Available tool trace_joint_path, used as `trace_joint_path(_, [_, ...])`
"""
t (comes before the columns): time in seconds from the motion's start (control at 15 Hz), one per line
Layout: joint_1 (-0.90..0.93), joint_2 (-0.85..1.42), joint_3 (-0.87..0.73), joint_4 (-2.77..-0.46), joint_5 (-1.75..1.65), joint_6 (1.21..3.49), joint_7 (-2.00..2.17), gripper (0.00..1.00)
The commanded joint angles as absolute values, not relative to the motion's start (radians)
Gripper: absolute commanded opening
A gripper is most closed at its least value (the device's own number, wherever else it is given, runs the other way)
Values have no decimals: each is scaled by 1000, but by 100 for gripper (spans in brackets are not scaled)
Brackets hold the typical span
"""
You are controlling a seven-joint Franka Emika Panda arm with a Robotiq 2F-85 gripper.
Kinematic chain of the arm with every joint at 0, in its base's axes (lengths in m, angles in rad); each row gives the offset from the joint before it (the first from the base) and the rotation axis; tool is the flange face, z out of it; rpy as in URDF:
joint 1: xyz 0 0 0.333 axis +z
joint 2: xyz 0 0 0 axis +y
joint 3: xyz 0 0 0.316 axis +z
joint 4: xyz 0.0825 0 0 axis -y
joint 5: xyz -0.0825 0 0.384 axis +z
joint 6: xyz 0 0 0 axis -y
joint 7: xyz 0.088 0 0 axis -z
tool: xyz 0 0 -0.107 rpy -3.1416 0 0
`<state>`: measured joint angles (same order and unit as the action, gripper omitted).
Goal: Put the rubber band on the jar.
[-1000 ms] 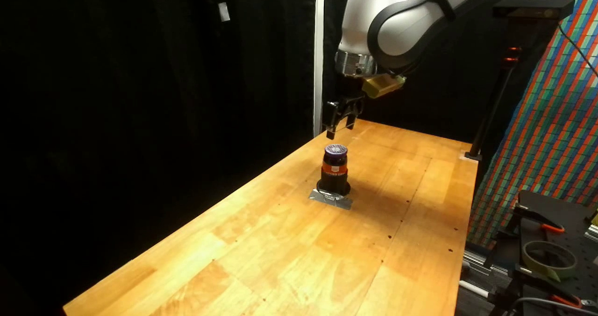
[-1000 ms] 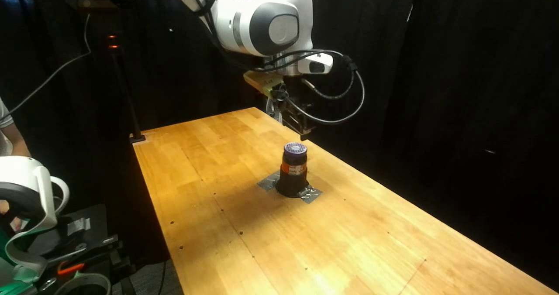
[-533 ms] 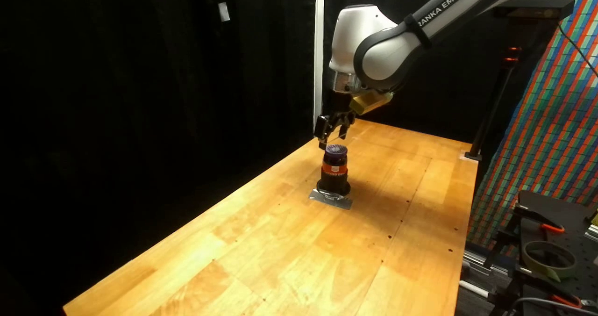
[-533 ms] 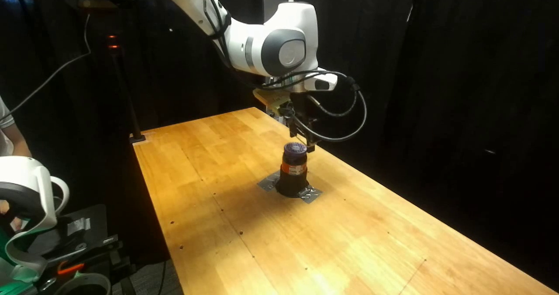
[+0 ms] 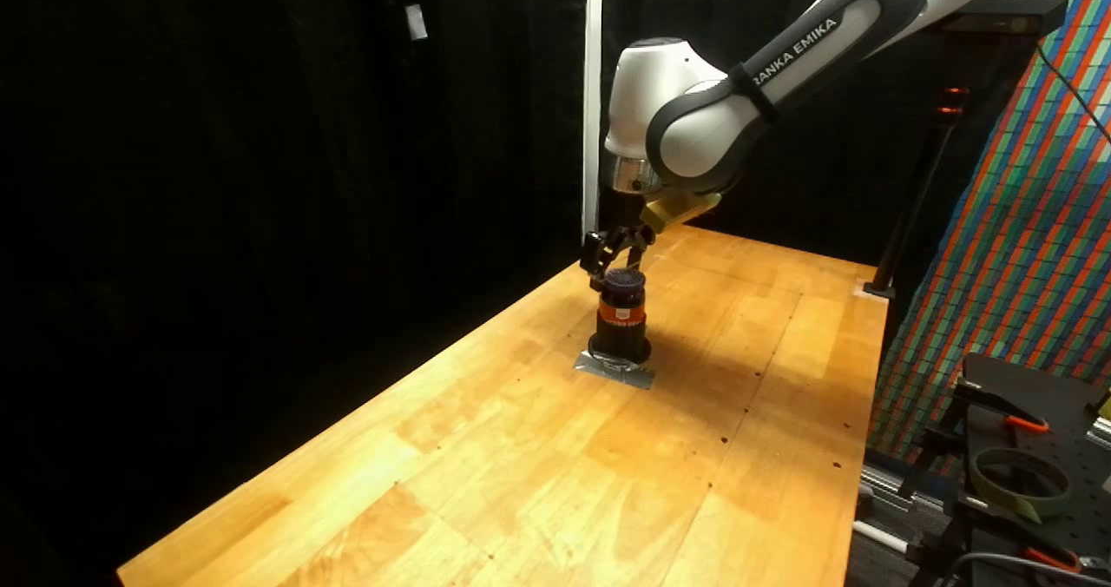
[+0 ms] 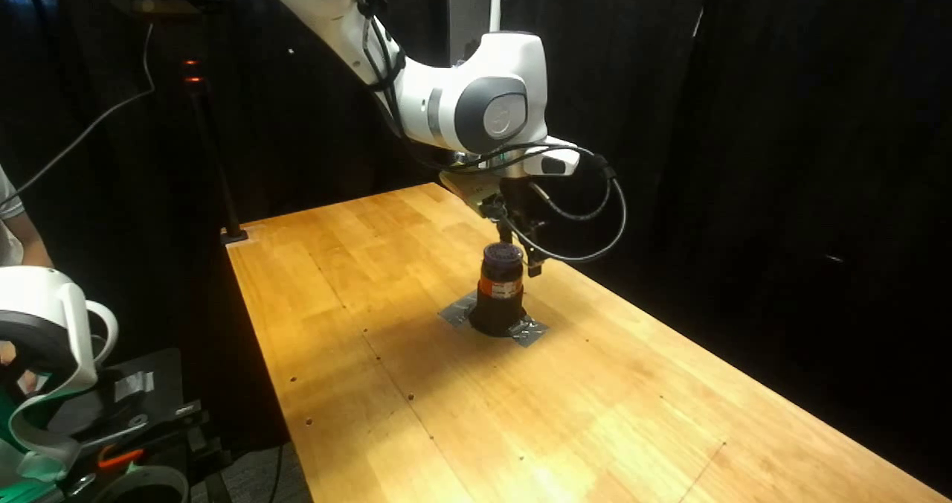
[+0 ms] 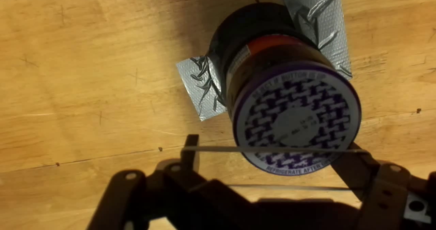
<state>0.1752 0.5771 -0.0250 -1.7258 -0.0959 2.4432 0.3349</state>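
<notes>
The jar [image 5: 622,313] stands upright, dark with an orange-red label and a purple-white patterned lid. It also shows in an exterior view [image 6: 501,283] and in the wrist view [image 7: 299,121]. My gripper [image 7: 273,148] is open, pointing down, with the rubber band [image 7: 218,149] stretched in a loop around both fingers. In the wrist view the band's outer strand crosses the lid's near part; the inner strand lies clear of the lid. The right finger's tip is partly hidden behind the lid's edge. In both exterior views the gripper [image 5: 616,273] [image 6: 520,256] is at lid height, on the jar's far side.
The jar sits in a black round base [image 6: 497,317] held to the wooden table [image 5: 555,474] by silver tape [image 7: 323,29]. A dark pole [image 5: 920,187] stands at the table's far corner. A black side cart [image 5: 1033,413] with a tape roll is beside the table.
My gripper has come down toward the jar, from above and beyond it to beside the lid. The rubber band stays stretched on the fingers. The jar has not moved.
</notes>
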Motion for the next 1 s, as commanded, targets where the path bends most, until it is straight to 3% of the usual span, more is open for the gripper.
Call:
trace_joint_path(0.0, [187,608,-38,-1684,-98,2429,352,100])
trace_joint_path(0.33, [189,616,-40,-1686,-97,2431,363,100])
trace_joint_path(0.93, [157,579,12,-1644,10,2022,330,100])
